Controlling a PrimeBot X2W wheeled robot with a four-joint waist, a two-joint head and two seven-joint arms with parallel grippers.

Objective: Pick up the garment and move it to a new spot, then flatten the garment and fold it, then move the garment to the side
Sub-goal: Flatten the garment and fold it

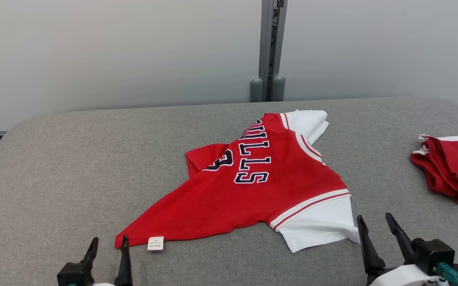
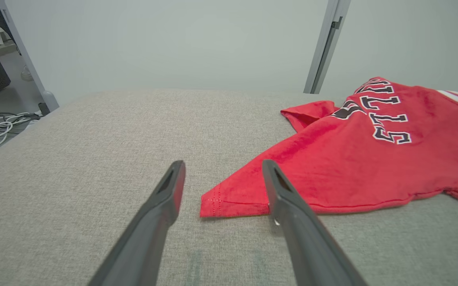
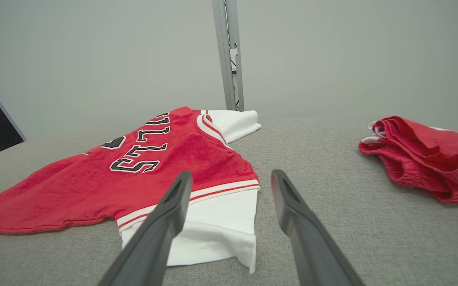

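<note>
The red shirt (image 1: 253, 186) lies rumpled in the middle of the grey table (image 1: 54, 167) (lettering up). The left gripper (image 1: 109, 238), spread and empty, sits by its hem corner; the right gripper (image 1: 374, 216), likewise spread, sits beside a white sleeve (image 1: 320, 228).

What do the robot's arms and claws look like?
The left claw and right claw each have two long, dark, tapering fingers on a black boxy base. Behind the right claw sits a pale forearm with a small teal fitting.
</note>
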